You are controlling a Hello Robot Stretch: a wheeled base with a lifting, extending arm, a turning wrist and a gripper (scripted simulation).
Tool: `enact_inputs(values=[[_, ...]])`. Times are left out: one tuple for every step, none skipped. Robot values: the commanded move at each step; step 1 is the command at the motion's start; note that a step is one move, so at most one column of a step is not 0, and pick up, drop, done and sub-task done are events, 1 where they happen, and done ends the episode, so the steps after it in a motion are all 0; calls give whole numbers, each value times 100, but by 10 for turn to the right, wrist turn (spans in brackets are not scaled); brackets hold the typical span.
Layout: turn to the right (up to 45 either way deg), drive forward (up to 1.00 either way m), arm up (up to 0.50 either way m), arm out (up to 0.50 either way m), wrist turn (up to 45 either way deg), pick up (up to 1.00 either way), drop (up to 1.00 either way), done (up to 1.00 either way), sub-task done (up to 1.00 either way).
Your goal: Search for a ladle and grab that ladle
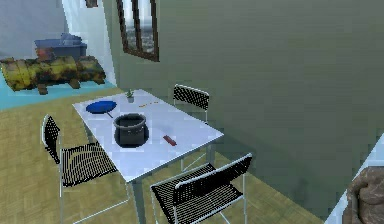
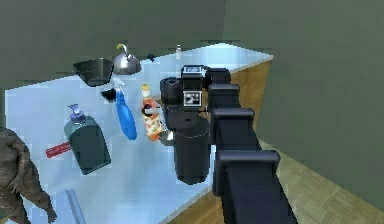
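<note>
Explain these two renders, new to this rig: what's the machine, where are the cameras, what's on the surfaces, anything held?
A simulated wheeled robot with one extending arm. The forward view looks ahead from the robot: a white table carries a dark round pot and a flat blue plate. The arm side view looks out along the dark square arm bar to its end effector, at a pale blue countertop. There stand a shiny metal kettle, a black bowl, a blue plastic bottle and a dark teal pump dispenser. Things lie behind the end effector, so whether it holds anything cannot be told.
</note>
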Motion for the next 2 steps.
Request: enact_inputs(values=[[0,0,-12,0,0,0,0,0,0],[0,0,0,0,0,100,0,0,0]])
